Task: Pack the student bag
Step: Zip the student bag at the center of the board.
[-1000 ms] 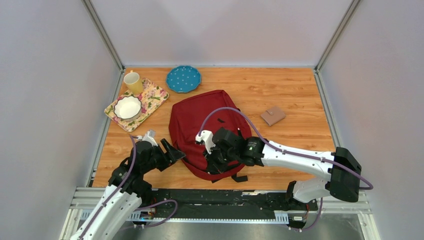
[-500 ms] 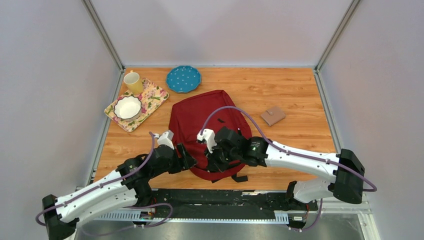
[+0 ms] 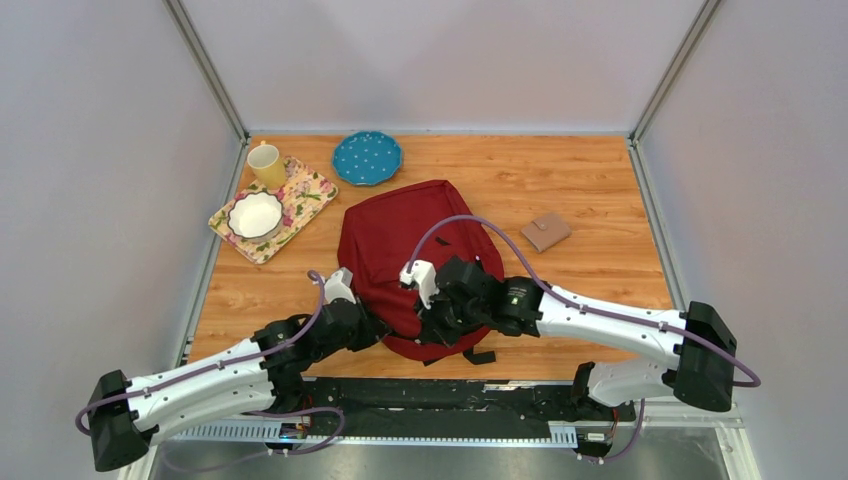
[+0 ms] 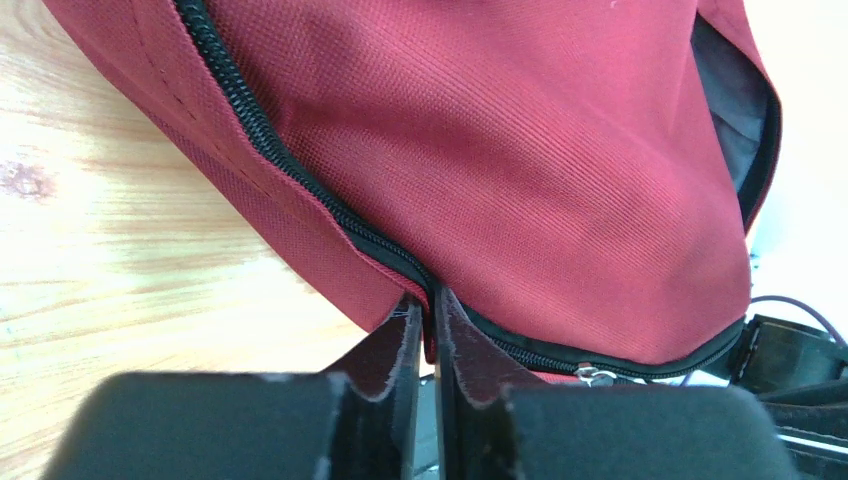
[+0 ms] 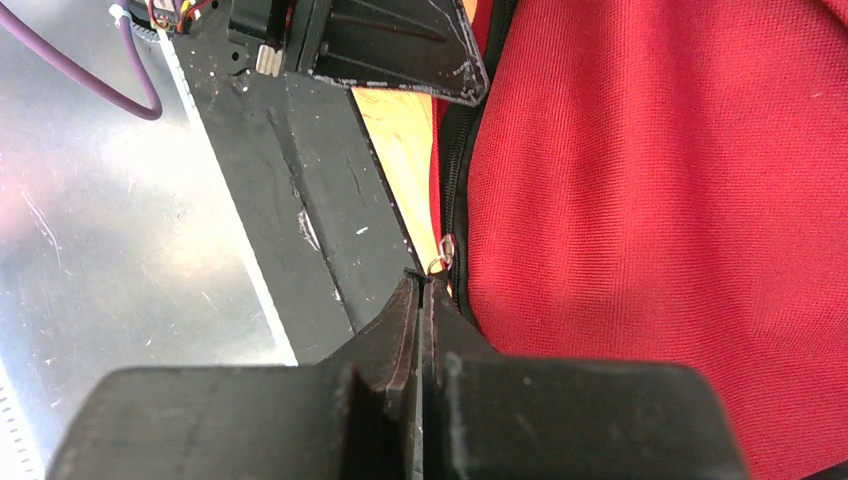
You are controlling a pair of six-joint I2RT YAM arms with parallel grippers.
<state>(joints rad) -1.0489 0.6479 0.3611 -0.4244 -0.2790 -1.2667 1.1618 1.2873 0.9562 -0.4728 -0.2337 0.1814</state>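
The student bag (image 3: 400,240), a large dark red backpack, lies flat on the wooden table with its near end by both grippers. My left gripper (image 3: 378,325) reaches in from the left, and in the left wrist view (image 4: 430,305) it is shut on the bag's red edge (image 4: 520,150) beside the black zipper (image 4: 260,130). My right gripper (image 3: 432,330) sits at the bag's near edge. In the right wrist view (image 5: 422,283) it is shut on a small black zipper pull, just below its metal ring (image 5: 443,255), next to the red fabric (image 5: 650,200).
A floral tray (image 3: 300,190) at the back left carries a white bowl (image 3: 255,214), with a yellow mug (image 3: 266,165) at its corner. A blue dotted plate (image 3: 367,157) lies behind the bag. A brown wallet (image 3: 546,232) lies to the bag's right. The black base rail (image 3: 440,395) runs along the near edge.
My left arm has stretched rightward to the bag's near left edge and its gripper has shut on the fabric there. The right gripper has stayed shut in about the same place.
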